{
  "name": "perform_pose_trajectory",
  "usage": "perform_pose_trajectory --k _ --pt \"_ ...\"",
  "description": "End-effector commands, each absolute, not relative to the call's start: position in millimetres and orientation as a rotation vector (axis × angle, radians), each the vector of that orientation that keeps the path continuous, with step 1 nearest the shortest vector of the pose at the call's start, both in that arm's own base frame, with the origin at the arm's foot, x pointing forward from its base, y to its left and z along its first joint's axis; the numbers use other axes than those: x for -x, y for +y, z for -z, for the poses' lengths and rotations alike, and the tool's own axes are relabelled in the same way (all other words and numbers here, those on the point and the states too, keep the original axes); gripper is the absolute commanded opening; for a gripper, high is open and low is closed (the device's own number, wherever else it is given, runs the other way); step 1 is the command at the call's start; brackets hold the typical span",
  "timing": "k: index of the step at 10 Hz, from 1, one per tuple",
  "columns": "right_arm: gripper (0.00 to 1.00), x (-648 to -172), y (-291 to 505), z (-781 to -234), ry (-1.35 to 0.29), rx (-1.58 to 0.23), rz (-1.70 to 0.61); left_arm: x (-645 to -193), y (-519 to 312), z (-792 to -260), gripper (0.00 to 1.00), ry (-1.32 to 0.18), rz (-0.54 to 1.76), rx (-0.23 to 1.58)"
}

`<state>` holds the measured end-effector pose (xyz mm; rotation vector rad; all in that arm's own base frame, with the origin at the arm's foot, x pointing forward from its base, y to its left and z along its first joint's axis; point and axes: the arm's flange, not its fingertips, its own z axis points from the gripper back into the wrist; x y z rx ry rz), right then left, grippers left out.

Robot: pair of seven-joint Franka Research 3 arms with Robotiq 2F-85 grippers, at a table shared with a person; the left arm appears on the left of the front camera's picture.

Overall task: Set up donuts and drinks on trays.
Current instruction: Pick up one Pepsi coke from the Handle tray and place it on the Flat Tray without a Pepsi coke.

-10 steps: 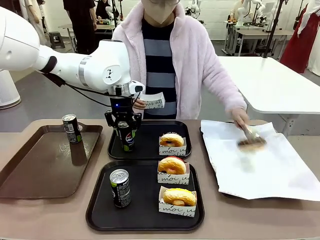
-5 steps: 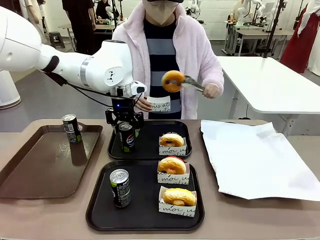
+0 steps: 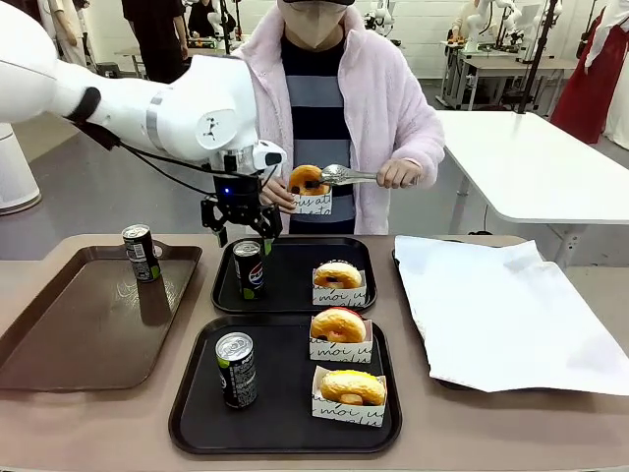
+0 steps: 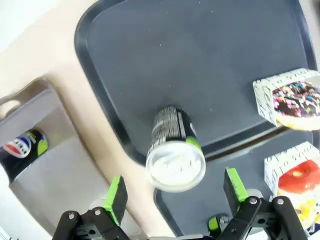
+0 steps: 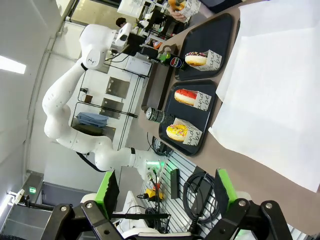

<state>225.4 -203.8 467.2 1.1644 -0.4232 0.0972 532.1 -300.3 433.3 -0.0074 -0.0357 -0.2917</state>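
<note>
**Clear the can straight up, then go for the last drink**

Your left gripper (image 3: 241, 224) hangs just above the Pepsi can (image 3: 249, 268), which stands upright on the far black tray (image 3: 295, 295); in the left wrist view the fingers (image 4: 116, 199) are spread wide, one on each side of the can's silver top and gripping nothing. Lift vertically so neither green pad catches the rim and tips it. The right gripper (image 5: 164, 200) is also wide open and empty, parked high off the counter.

The near black tray (image 3: 285, 428) carries a can (image 3: 237, 369) and two donuts (image 3: 338, 324) in paper holders; the far tray has one donut (image 3: 337, 274). The person is lowering another donut (image 3: 306, 179) with tongs (image 3: 349, 176) into a paper holder (image 3: 313, 203) held close behind your arm, so keep your retreat away from those hands.

One more can (image 3: 142, 253) stands on the brown tray (image 3: 59, 334) at the left of the tan counter (image 3: 491, 433). White paper (image 3: 511, 315) covers the tray at the right. Behind are white tables and other workstations.
</note>
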Motion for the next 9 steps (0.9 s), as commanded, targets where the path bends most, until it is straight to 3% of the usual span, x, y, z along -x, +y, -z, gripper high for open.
perform_pose_trajectory --k 1,5,9 --pt "1.0 -228.0 -205.0 -468.8 -0.449 -1.189 -0.109 -501.1 -274.8 -459.9 1.0 -0.018 0.337 0.035" --pt "1.0 -228.0 -205.0 -468.8 -0.449 -1.189 -0.109 -443.2 -211.2 -498.1 1.0 0.027 0.444 0.064" --pt "1.0 -228.0 -205.0 -468.8 -0.449 -1.189 -0.109 -438.0 -197.2 -506.4 1.0 0.032 0.427 0.051"
